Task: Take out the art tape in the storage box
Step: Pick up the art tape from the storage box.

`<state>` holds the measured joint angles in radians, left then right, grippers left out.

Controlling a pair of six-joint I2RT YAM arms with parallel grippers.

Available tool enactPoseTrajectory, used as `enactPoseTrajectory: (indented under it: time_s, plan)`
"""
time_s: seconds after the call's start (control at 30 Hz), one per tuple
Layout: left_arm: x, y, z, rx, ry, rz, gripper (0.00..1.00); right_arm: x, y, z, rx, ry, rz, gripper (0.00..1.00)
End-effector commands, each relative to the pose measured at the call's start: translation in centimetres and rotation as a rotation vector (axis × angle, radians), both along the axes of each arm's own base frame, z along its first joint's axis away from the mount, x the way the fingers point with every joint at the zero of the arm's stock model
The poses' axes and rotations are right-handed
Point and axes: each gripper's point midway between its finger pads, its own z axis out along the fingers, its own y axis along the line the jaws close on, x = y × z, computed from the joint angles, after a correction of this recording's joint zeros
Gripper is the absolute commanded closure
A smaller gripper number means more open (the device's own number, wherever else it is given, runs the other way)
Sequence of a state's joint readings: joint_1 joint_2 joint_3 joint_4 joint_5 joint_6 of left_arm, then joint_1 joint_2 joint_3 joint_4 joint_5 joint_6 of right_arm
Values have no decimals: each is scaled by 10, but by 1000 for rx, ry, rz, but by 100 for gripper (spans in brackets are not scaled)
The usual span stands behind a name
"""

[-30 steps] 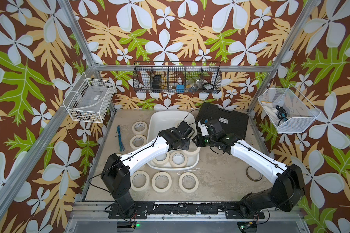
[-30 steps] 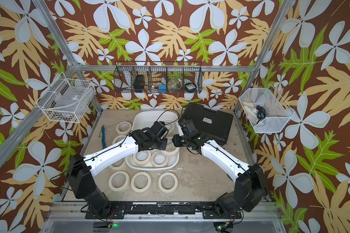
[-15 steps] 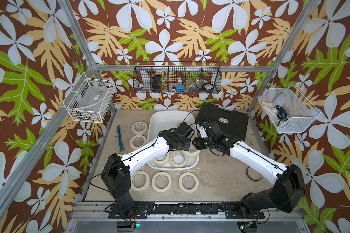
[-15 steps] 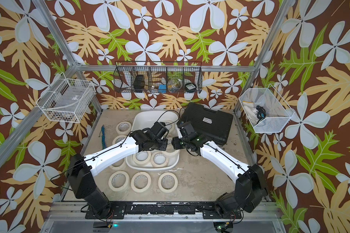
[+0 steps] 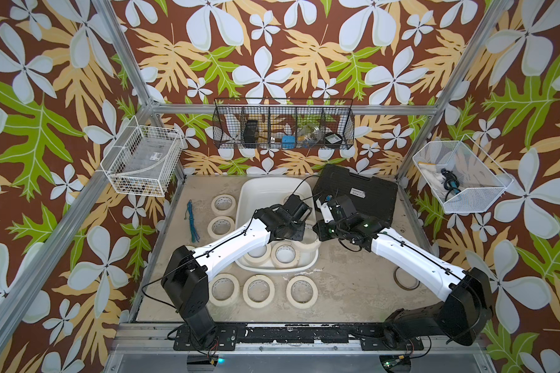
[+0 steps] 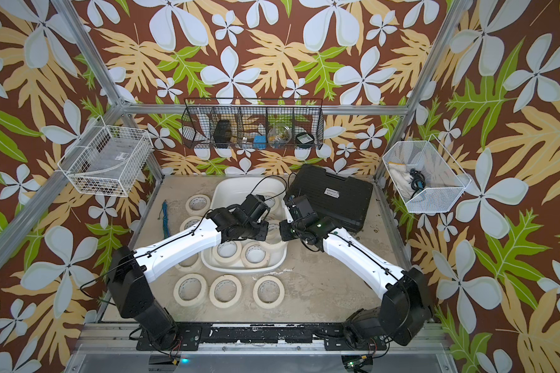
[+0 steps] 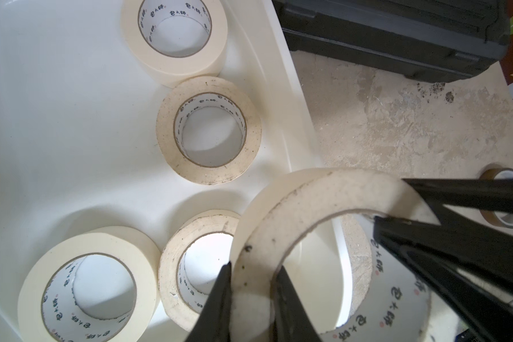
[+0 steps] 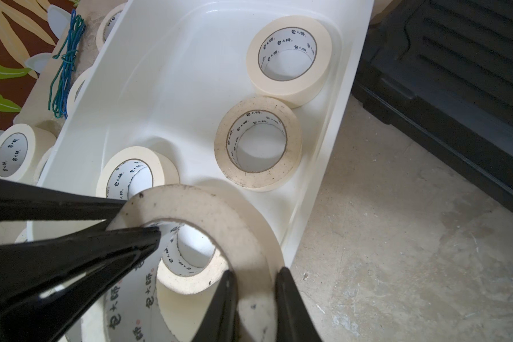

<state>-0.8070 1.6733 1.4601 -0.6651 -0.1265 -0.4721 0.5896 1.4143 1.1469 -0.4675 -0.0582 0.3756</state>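
1. We see our left pincer (image 7: 253, 299) clamped on the wall of one art tape roll (image 7: 308, 195), with one finger inside the ring and one outside.
2. Our right pincer (image 8: 255, 296) is clenched on the opposite side of that roll's wall.
3. The roll hangs tilted between both pincers, above the rim of the storage box (image 5: 259, 190) on the side toward the black case (image 5: 362, 193).
4. Four more rolls (image 7: 209, 130) lie flat inside the box.
5. Other rolls (image 5: 258, 290) lie flat on the counter (image 5: 346, 284), in front of the box and along its left side.
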Motion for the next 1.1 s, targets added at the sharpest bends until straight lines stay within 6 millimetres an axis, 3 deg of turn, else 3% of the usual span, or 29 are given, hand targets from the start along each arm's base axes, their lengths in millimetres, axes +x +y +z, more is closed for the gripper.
enactPoseTrajectory:
  time_s: [0.0,0.23,0.37,0.47,0.63,0.77,1.07]
  plan:
    - [4,-9,20,-87,-39,13,65,6,-7,11,-11,-44,-43,85]
    - [1,-6,53,-181,-104,30,40,6,-14,18,-43,-79,-43,92]
    - [0,4,73,-200,-154,56,36,9,-30,26,-58,-115,-73,95]
    - [-1,13,83,-205,-184,77,34,15,-52,22,-63,-104,-125,95]
    - [-4,21,88,-214,-203,93,32,25,-95,8,-24,-74,-230,95]
    - [-4,22,83,-210,-189,96,32,32,-116,-10,25,-59,-280,95]
    - [-8,23,83,-214,-184,93,32,48,-125,-59,4,-32,-350,95]
